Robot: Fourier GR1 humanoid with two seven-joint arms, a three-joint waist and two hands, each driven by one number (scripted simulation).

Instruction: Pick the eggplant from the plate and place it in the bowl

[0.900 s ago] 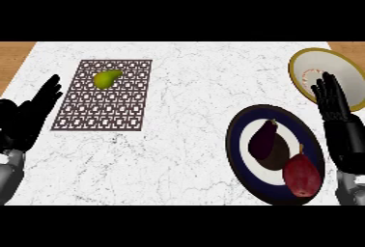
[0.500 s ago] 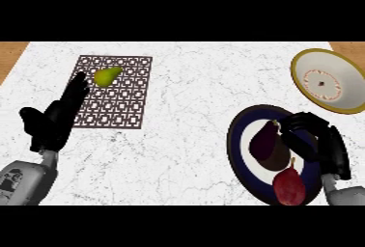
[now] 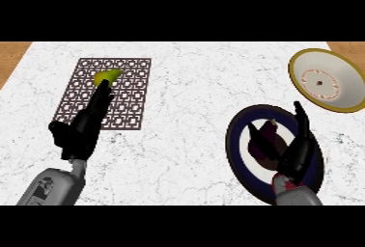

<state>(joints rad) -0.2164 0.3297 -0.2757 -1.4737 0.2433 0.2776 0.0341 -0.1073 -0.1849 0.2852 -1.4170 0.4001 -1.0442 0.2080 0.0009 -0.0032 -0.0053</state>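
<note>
Eggplant (image 3: 265, 141), dark purple and teardrop-shaped with its stalk pointing away from the robot, lay on the plate (image 3: 242, 144), a round dish with a navy rim and a pale centre. The right hand (image 3: 298, 150) stood over the plate's right half, just beside the eggplant and partly across it, fingers stretched toward the far edge and not curled round anything; whether any finger touched the skin could not be made out. A reddish item (image 3: 279, 180) showed at the near edge of the plate, mostly hidden by the wrist.

The likeliest trouble was a poor grasp. The eggplant looked smooth and tapered, so fingers closing near the narrow stalk end might have squeezed it out sideways across the glossy plate. The hand might also have caught the reddish item as it closed. The bowl (image 3: 329, 79), cream inside with an olive rim and a ring pattern at its base, sat well apart toward the far right, near the counter's (image 3: 192, 120) edge; a careless carry could have knocked its rim.

The left hand (image 3: 82, 128) lay open on the white marbled counter, fingers extended over a brown lattice mat (image 3: 128, 91), tips near a yellow-green fruit (image 3: 108, 75).
</note>
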